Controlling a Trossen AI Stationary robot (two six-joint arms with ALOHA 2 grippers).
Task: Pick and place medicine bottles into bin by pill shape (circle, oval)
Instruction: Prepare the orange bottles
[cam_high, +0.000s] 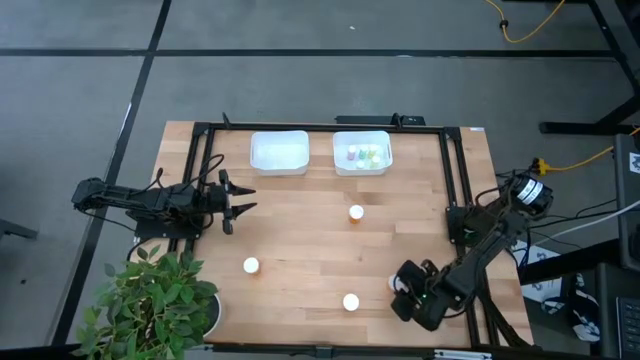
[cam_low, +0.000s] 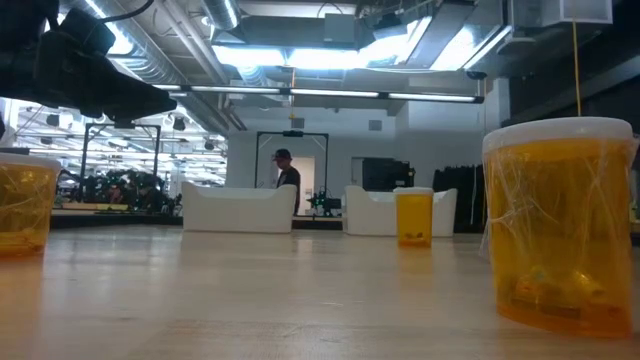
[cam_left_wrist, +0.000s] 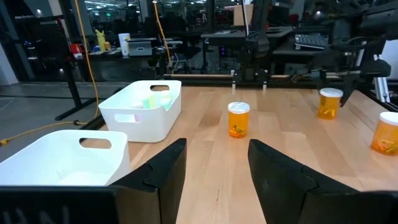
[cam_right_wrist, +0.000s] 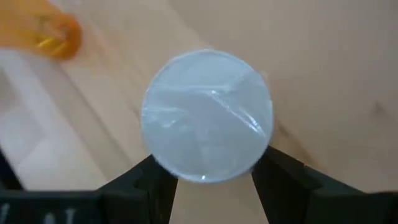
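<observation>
My right gripper (cam_high: 400, 291) is near the table's near right corner, pointing down over a medicine bottle whose round white cap (cam_right_wrist: 207, 115) fills the right wrist view between the fingers. My left gripper (cam_high: 243, 205) hovers open and empty at the table's left side, its fingers (cam_left_wrist: 163, 177) pointing toward the right edge. Three more orange bottles with white caps stand upright on the table: one at the middle (cam_high: 356, 212), one near left (cam_high: 251, 265), one near the front edge (cam_high: 351, 302). The right bin (cam_high: 362, 152) holds several bottles. The left bin (cam_high: 279, 152) looks empty. My right gripper comes at the bottle from above, pointing down, one finger (cam_right_wrist: 146, 183) on each side of it below the cap's rim (cam_right_wrist: 258, 158). The wide cap hides the place where the fingers meet the body. The bottle stands on the table.
Both white bins stand side by side at the far edge. A black frame rail (cam_high: 205, 160) runs along the table's left, far and right sides. A potted plant (cam_high: 160, 300) sits at the near left corner. Bare wood lies between the bottles.
</observation>
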